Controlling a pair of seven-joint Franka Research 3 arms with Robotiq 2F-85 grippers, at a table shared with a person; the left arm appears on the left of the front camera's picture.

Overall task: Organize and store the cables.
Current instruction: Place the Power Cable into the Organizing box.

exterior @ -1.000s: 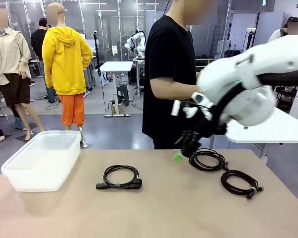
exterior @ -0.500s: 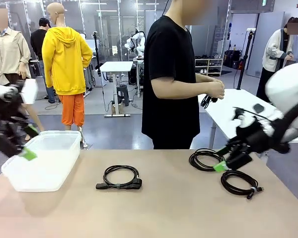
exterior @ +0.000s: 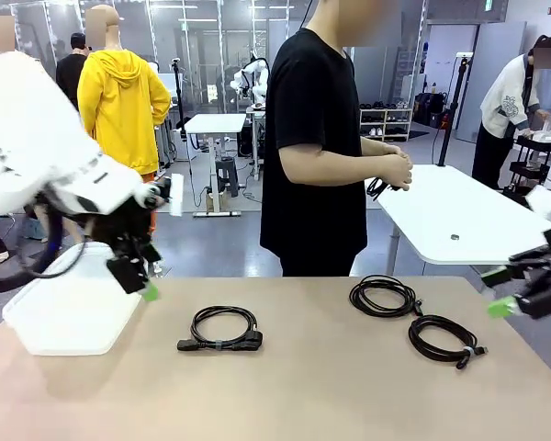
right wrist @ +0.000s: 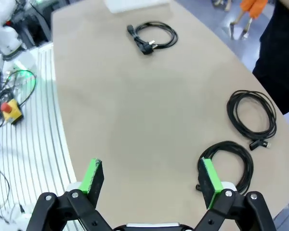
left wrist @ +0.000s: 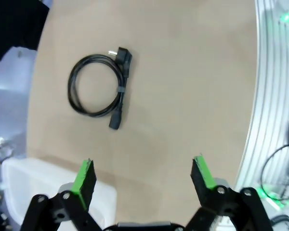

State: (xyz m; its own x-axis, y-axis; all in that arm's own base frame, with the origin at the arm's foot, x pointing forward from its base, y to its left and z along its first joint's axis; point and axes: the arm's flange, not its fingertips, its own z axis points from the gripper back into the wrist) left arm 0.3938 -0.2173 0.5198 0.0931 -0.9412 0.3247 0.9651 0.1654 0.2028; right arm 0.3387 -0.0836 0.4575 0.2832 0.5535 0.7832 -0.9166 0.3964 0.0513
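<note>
The left gripper hangs wide open and empty over the table, beside the translucent bin. The plug-ended power cord coil lies well apart from it, in the upper left of its wrist view. The right gripper, equally spread and holding nothing, hovers with a thin cable coil just beyond its lower-right pad and a second coil above that at the frame's right. In the front view all three lie on the table, the power cord at centre and the pair right of centre.
</note>
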